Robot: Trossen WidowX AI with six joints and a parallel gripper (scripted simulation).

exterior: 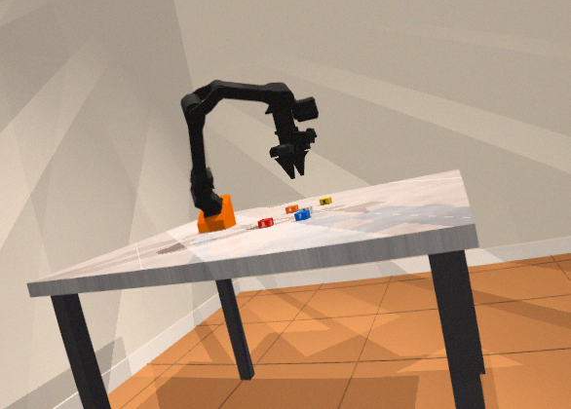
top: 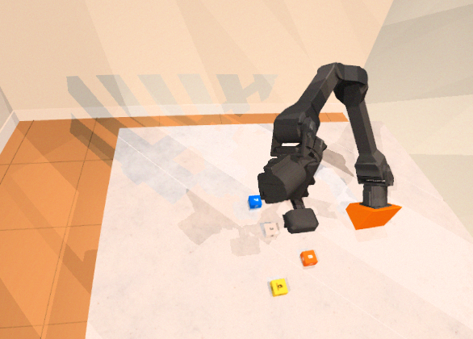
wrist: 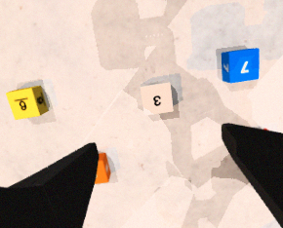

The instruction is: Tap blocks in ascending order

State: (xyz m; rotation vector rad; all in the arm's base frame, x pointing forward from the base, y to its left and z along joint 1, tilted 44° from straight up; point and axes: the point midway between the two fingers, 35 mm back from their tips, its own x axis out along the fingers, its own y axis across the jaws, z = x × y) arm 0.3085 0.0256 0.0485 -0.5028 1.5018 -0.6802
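My gripper (exterior: 297, 176) (wrist: 159, 140) is open and empty, high above the blocks. The white block (top: 271, 229) (exterior: 308, 209) (wrist: 156, 98) shows a 3 and lies ahead of the fingertips in the wrist view. The blue block (top: 254, 202) (exterior: 302, 215) (wrist: 243, 66) shows a 7. The yellow block (top: 278, 287) (exterior: 325, 201) (wrist: 23, 103) shows an underlined 6 or 9; I cannot tell which. The orange block (top: 309, 258) (exterior: 291, 209) (wrist: 102, 169) is partly behind the left finger. The red block (exterior: 265, 223) is nearly hidden in the wrist view; its digit is unclear.
The table (top: 161, 274) (exterior: 380, 239) carries the arm's orange base (top: 373, 217) (exterior: 217, 221), near the red block. The white block lies close to the blue one. The arm hides the red block in the top view.
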